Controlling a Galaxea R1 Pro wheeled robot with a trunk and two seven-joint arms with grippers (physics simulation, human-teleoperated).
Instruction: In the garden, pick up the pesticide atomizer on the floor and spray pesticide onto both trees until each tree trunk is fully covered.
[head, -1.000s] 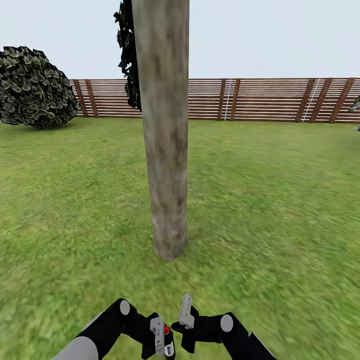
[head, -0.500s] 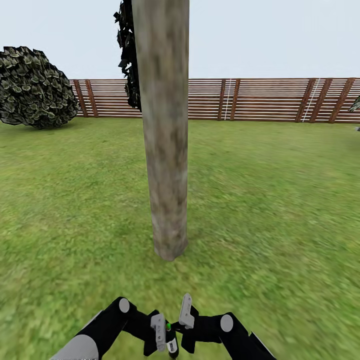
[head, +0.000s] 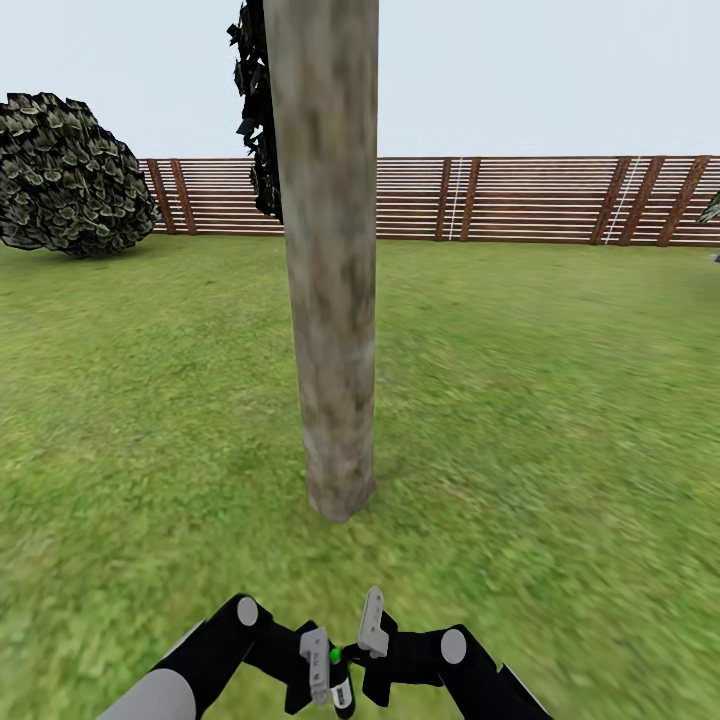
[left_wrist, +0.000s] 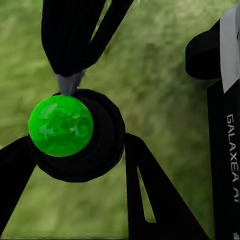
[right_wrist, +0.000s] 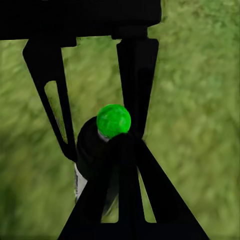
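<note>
Gripping the pesticide atomizer between its black fingers, the left gripper holds it low and near, just above the grass, green spot up. Right gripper is just beside it; whether its fingers are open or closed I cannot tell. Farther ahead stands the tree trunk, then a bush at far left and the fence

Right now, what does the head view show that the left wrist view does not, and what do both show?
Head view alone: the tree trunk, the wooden fence, a round bush and sky. Left wrist view alone: white "GALAXEA" lettering on a black arm part. Both: the spray bottle with its green spot, held between the left gripper's fingers, over grass.
</note>
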